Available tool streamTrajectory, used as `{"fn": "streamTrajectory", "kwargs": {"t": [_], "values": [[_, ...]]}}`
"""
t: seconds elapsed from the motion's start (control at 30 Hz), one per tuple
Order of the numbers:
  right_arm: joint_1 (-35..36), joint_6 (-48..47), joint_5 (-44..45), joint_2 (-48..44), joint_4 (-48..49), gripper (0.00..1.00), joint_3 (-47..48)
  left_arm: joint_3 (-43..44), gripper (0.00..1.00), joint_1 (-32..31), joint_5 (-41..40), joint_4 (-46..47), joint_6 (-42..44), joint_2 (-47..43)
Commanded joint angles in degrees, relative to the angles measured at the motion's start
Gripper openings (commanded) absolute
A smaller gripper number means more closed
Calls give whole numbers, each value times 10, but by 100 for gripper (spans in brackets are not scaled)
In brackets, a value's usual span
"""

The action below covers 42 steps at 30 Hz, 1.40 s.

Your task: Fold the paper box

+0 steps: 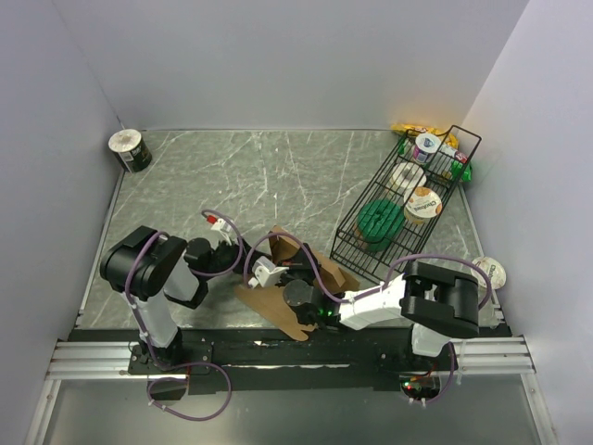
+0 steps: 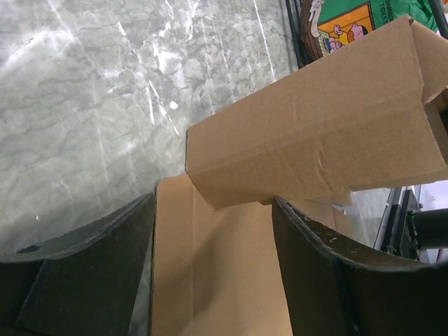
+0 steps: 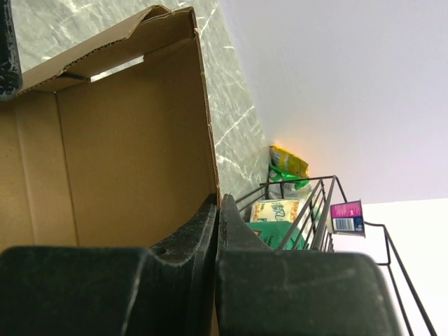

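The paper box (image 1: 295, 278) is a brown cardboard sheet, partly folded up, lying on the marble table between my two arms. My left gripper (image 1: 262, 272) is open at its left side; in the left wrist view its fingers (image 2: 105, 259) straddle a flat cardboard panel (image 2: 217, 273), with a raised folded panel (image 2: 315, 133) just beyond. My right gripper (image 1: 310, 301) is shut on the box's wall edge; in the right wrist view the fingertips (image 3: 210, 217) pinch the upright cardboard wall (image 3: 133, 147).
A black wire basket (image 1: 400, 206) with cups and packets stands at the right, near the box. A dark tub with a white lid sits in the far left corner. A round cup (image 1: 491, 271) lies by the right wall. Snack bags (image 3: 287, 162) lie behind the basket.
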Motion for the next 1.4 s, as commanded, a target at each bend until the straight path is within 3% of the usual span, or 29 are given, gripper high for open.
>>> {"fn": "streamTrajectory", "kwargs": {"t": [0.0, 0.57, 0.83, 1.03, 1.37], "values": [[4, 66, -55, 2, -54, 0, 0, 23, 73, -14, 32, 172, 19, 14], [4, 111, -73, -3, -112, 0, 10, 97, 70, -43, -26, 44, 118, -45], [4, 125, -83, -3, -126, 0, 14, 113, 68, -50, -32, 39, 142, -50], [3, 129, -86, -2, -129, 0, 17, 111, 48, -59, -52, 49, 149, -49], [2, 142, -89, -2, -137, 0, 21, 108, 36, -98, -135, 24, 204, -75]]}}
